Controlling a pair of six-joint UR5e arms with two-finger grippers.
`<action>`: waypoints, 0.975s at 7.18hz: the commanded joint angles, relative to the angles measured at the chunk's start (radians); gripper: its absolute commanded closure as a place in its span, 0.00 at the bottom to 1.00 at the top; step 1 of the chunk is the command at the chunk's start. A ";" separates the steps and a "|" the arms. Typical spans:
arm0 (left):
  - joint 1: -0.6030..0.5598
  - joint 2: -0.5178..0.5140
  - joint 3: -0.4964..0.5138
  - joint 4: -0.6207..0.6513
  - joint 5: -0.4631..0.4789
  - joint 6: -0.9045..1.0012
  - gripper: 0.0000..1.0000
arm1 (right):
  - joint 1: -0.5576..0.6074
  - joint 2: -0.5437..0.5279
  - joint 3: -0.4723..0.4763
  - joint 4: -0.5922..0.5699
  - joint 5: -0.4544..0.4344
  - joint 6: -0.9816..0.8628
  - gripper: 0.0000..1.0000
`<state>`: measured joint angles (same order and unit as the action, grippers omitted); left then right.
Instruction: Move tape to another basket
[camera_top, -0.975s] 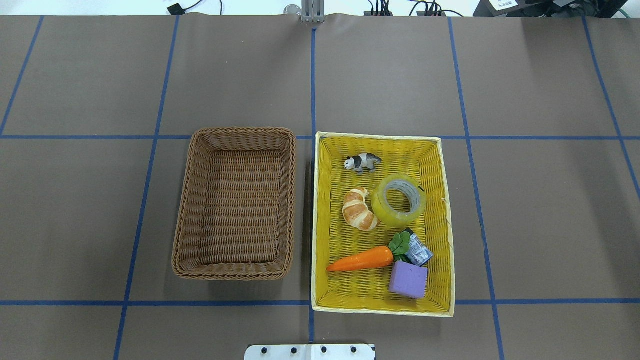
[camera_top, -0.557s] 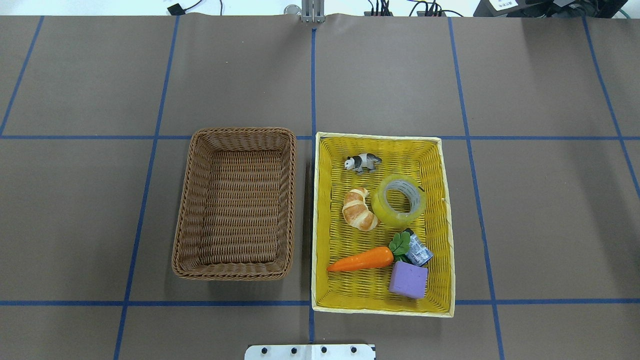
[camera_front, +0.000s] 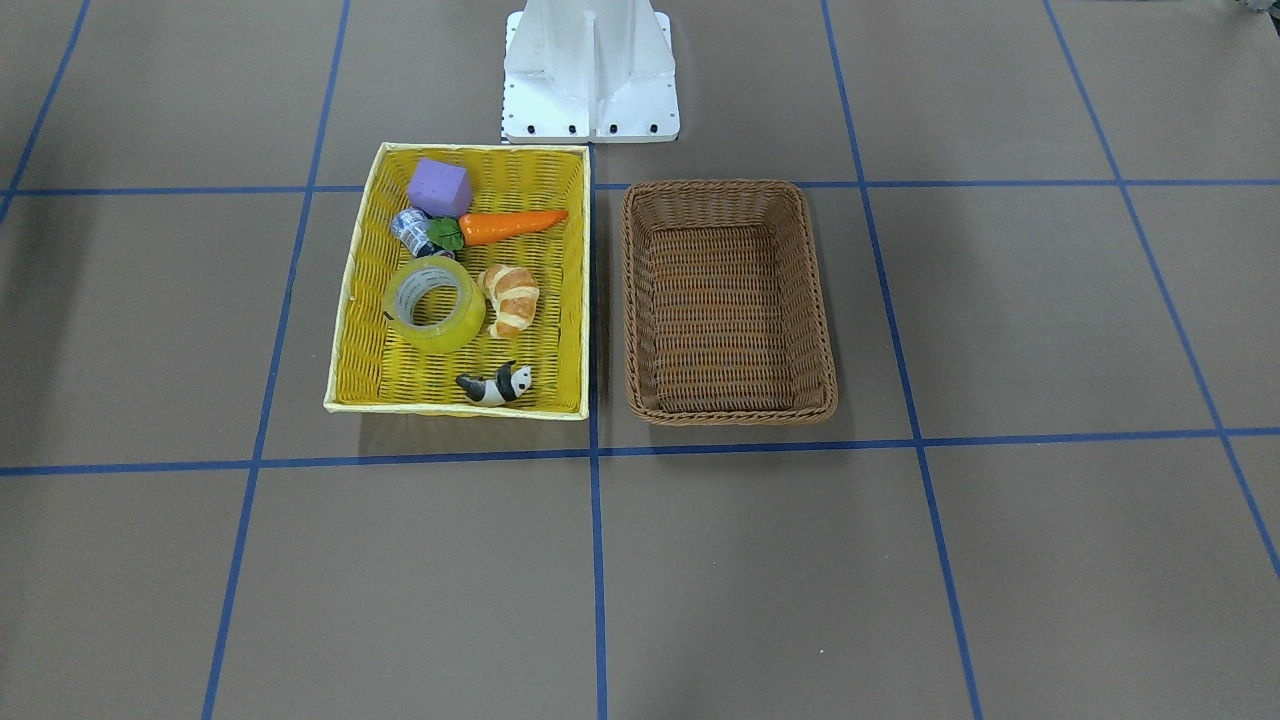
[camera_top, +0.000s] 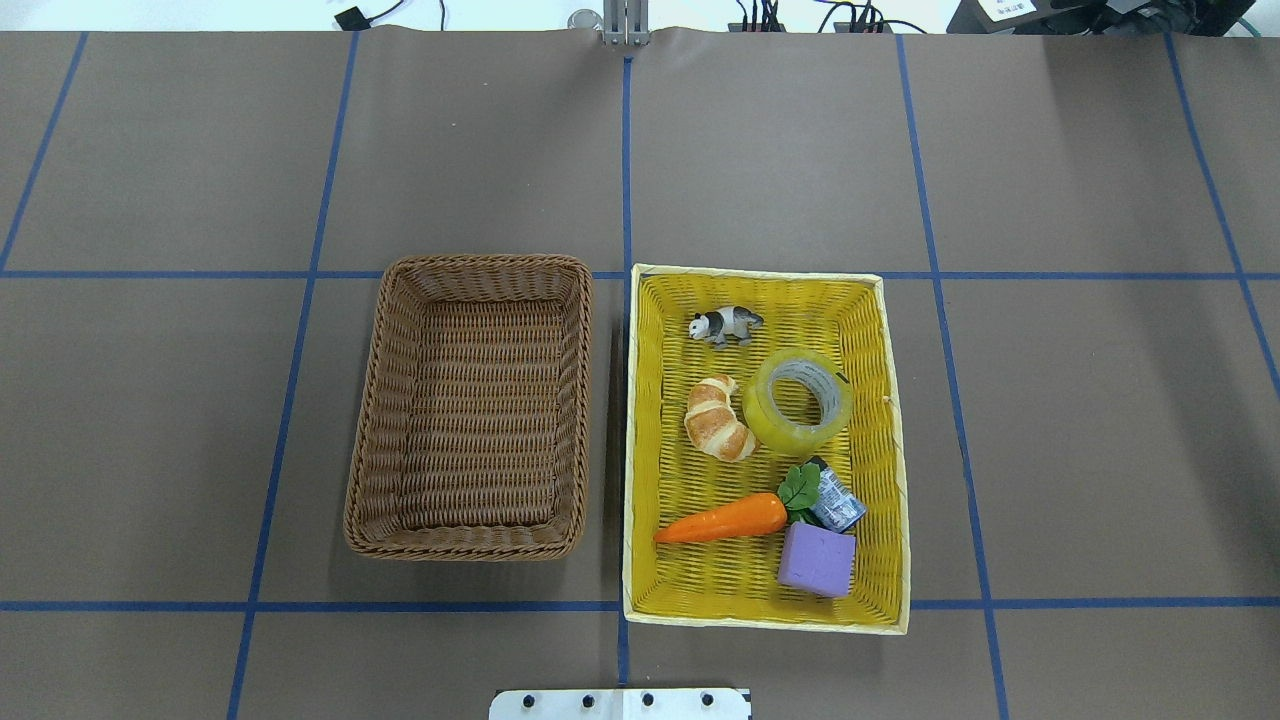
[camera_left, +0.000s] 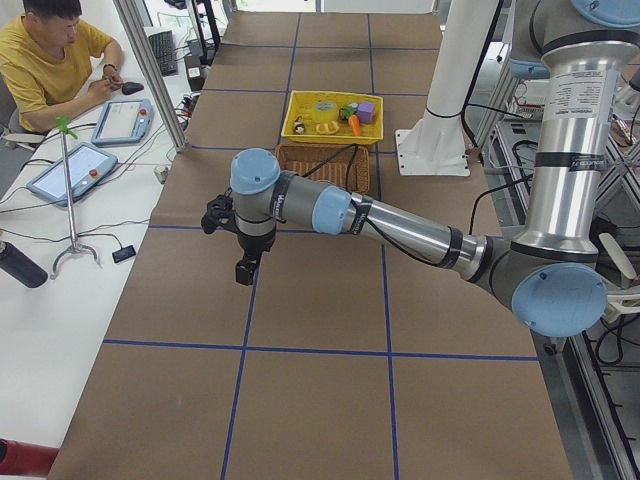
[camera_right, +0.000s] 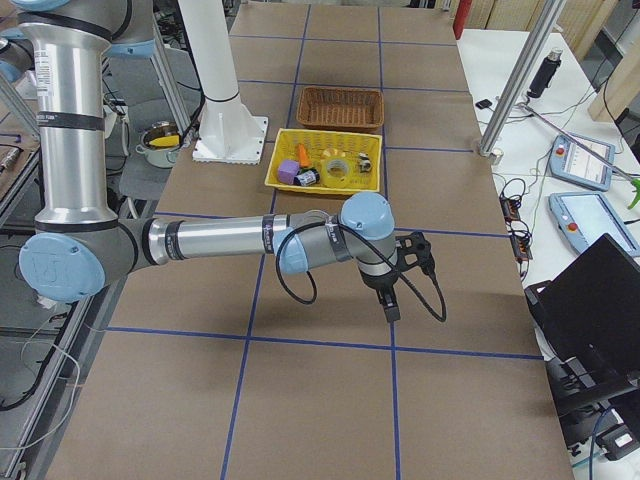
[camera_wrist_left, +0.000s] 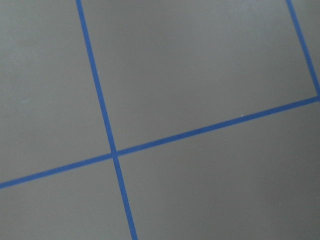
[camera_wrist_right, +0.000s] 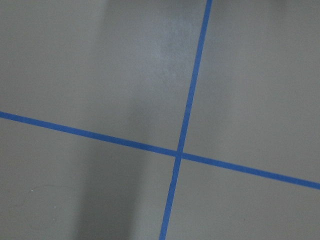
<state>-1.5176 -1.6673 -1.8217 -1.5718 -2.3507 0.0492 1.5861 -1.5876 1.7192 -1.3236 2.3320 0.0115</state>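
Left gripper (camera_left: 244, 270): seen only from the table's end, poised over bare brown table; jaw opening cannot be told, nothing seen held. Right gripper (camera_right: 391, 306): likewise, opening cannot be told.

Tape (camera_top: 798, 401): glossy translucent yellow-green roll, grey-white core, laid flat in the yellow woven basket (camera_top: 645, 440), touching the croissant (camera_top: 718, 419), beside its right wall.

Brown wicker basket (camera_top: 364, 480): rectangular, rounded corners, braided rim, set just beside the yellow one.
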 joint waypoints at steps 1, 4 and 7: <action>0.000 -0.006 0.008 -0.056 -0.004 0.003 0.01 | 0.000 -0.005 0.010 0.062 0.076 0.033 0.00; 0.000 -0.011 0.005 -0.083 -0.002 0.001 0.01 | -0.082 0.047 0.026 0.187 0.214 0.074 0.00; 0.002 -0.009 0.010 -0.083 -0.004 0.001 0.01 | -0.306 0.150 0.140 0.185 0.117 0.360 0.01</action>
<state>-1.5158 -1.6772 -1.8126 -1.6550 -2.3545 0.0506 1.3846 -1.4841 1.8190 -1.1384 2.5180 0.2423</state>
